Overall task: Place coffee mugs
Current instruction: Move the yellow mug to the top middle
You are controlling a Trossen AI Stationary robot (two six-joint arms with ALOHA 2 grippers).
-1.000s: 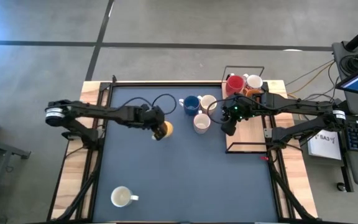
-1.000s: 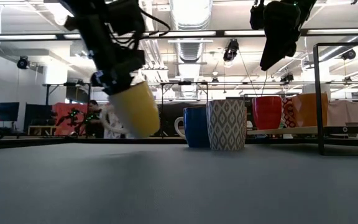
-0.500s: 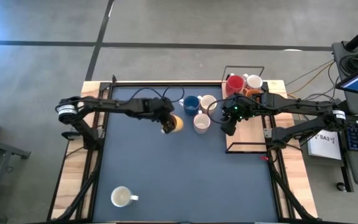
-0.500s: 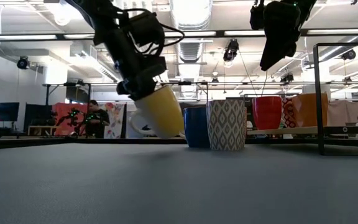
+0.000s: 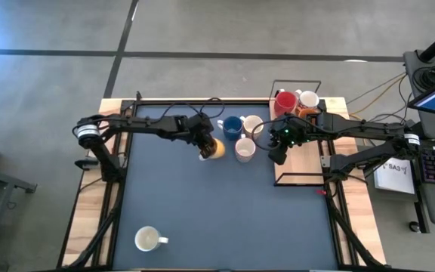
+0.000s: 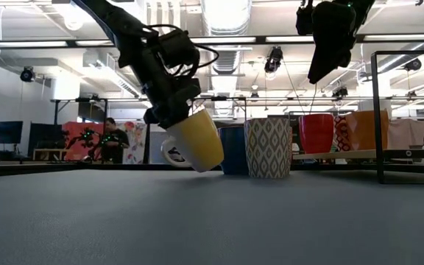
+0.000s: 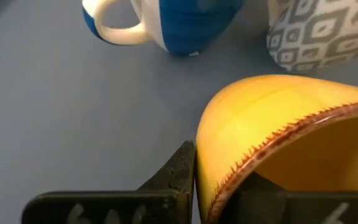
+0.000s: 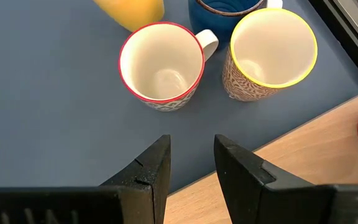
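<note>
I have the left gripper (image 6: 169, 110) pinching the tilted yellow mug (image 6: 196, 140) by its rim; level it before lowering beside the blue mug (image 6: 231, 149).

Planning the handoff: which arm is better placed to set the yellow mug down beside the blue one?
Left. Its tool is already shut on the tilted yellow mug, right next to the blue mug. The right tool hangs open and empty near the patterned mugs.

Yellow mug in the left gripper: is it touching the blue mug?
Cannot tell. The low view overlaps the tilted yellow mug with the blue mug; the high view shows them close, without a plain gap or contact.
</note>
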